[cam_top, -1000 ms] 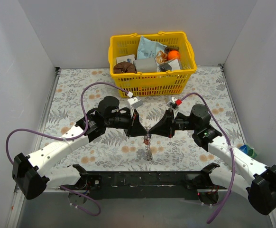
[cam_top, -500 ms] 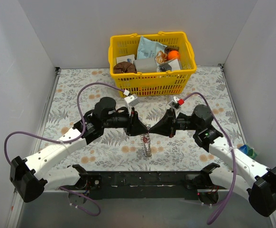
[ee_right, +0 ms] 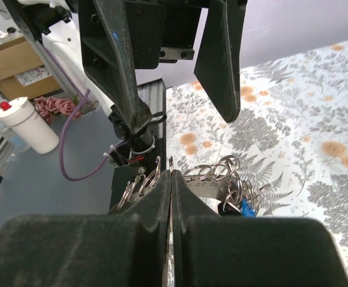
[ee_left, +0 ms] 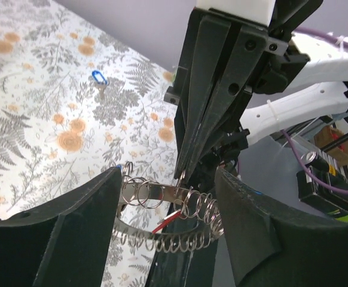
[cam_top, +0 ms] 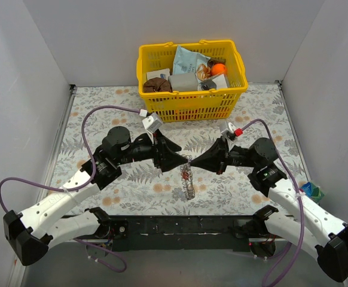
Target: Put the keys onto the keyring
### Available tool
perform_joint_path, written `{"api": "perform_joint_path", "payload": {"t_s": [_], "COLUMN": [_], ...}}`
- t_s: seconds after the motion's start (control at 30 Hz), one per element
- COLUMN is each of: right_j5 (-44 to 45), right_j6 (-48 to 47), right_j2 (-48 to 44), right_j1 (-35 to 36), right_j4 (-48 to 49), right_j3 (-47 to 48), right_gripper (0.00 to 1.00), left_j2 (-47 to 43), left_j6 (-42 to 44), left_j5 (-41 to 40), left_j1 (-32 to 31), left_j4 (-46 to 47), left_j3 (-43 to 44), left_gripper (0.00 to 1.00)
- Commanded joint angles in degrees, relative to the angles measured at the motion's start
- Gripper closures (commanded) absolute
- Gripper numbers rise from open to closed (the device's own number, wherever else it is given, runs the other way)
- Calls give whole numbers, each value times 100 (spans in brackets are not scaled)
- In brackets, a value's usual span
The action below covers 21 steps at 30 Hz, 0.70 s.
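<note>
The keyring is a flat silver band strung with many small wire rings. It hangs in the air between the two arms, a chain of rings dangling from it. My right gripper is shut on the band's edge, and its closed fingers reach it level from the right. My left gripper is open, one jaw on each side of the keyring. A red key and a blue key hang on the keyring. Another blue key lies on the floral cloth.
A yellow basket full of odds and ends stands at the back middle. A small blue-green object sits by the right wall. Grey walls close in the left, right and back. Purple cables loop over both arms.
My left gripper has gone from shut to open, letting go of the keyring. The right gripper still holds it. Both arms have risen and drawn slightly apart.
</note>
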Motion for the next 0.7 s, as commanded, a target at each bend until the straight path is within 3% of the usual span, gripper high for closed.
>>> {"api": "perform_joint_path", "payload": {"t_s": [0.0,0.1,0.27,0.5,0.67], "right_j5": [447,536,264,141,35], "right_j6": [34,201,377,675,764], "right_j2": [-498,-710,-667,-588,-526], "right_j1": [21,30,30,30,30], "right_j4": [845,1512,1768,2119,2226], "right_j3": [-172,-400,-278,-243,-190], "right_gripper": [99,99,99,99,99], "left_j2": [-189,-277,-400,-137,-145], "left_j6": [-116,-151,-257,-169,-230], "left_j5": [-82,85,164,586,438], "left_j1": [-9,-9,-9,-9,-9], "left_j4": [636,1083,1699,1875,2069], "left_j3": [-147,-349,-595,-604,-736], "left_gripper": [36,40,49,60,63]}}
